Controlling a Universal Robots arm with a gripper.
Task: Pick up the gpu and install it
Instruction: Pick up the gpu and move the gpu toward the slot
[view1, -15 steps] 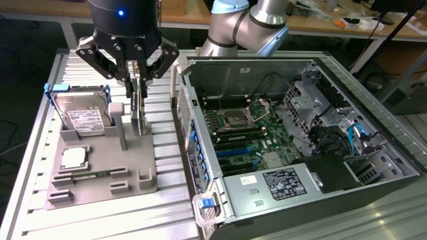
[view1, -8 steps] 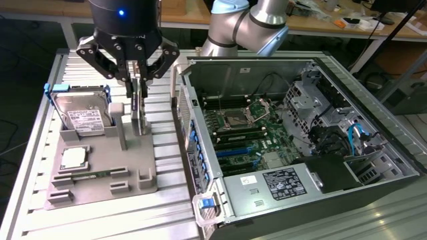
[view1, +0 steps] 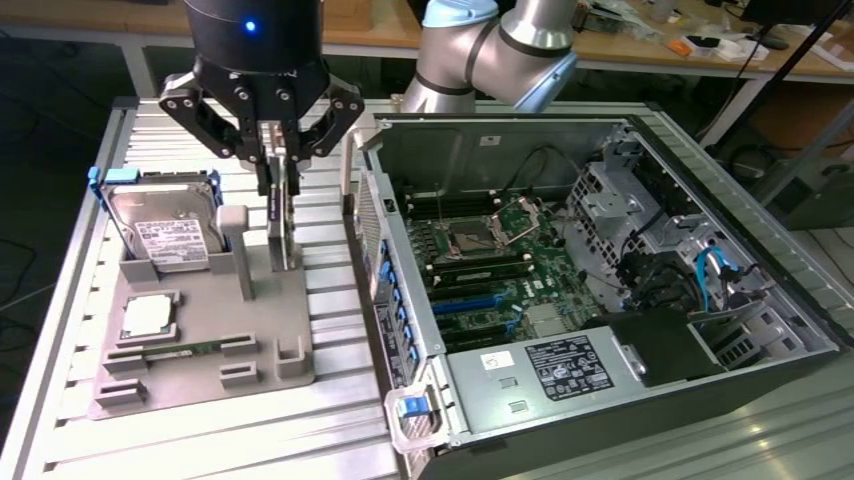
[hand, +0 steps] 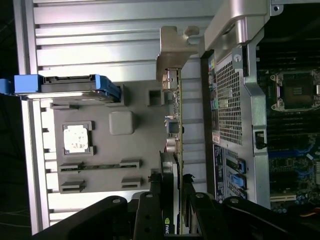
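Over the ribbed metal surface (view1: 200, 440), beside the open computer case (view1: 601, 300), the gripper (view1: 276, 160) pinches the upright gpu (view1: 279, 235), its lower edge clear of the grey tray (view1: 260, 320), wooden benches (view1: 360, 25) behind.

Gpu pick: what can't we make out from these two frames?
- Exterior view: the gpu stands edge-on, so its fan and board faces are hidden.
- Wrist view: the gripper, shut on the gpu, covers the card's near end.
- Exterior view: the print on the hard drive label is too small to read.
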